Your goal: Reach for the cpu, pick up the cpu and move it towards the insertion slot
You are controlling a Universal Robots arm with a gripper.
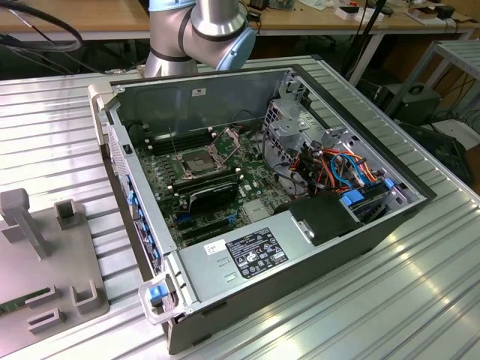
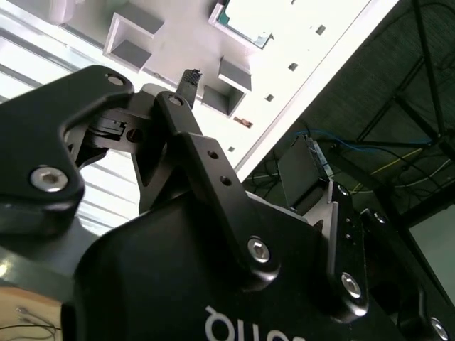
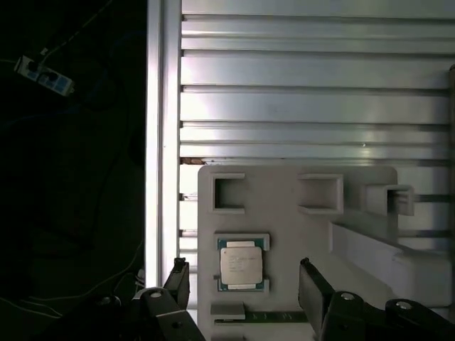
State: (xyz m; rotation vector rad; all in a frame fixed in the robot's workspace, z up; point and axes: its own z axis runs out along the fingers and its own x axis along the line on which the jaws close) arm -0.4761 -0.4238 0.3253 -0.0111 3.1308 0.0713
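Note:
The cpu (image 3: 242,265), a small pale square chip, lies flat in a recess of the grey holder plate (image 3: 284,213) in the first wrist view. My gripper (image 3: 245,284) is open. Its two dark fingers (image 3: 178,280) stand wide apart on either side of the chip, without touching it. One fingertip (image 2: 190,78) appears in the second wrist view, over the same pale plate. The insertion slot (image 1: 196,160), a square socket with a metal frame and a raised retaining plate, sits on the motherboard inside the open computer case (image 1: 360,225) in the exterior view.
The grey holder plate (image 1: 45,255) carries upright posts and pockets beside the case, on the exterior view's left. The ribbed metal table (image 3: 306,85) ends in an edge close to the holder. A black finned block (image 1: 214,193), cables and drive cages crowd the case near the socket.

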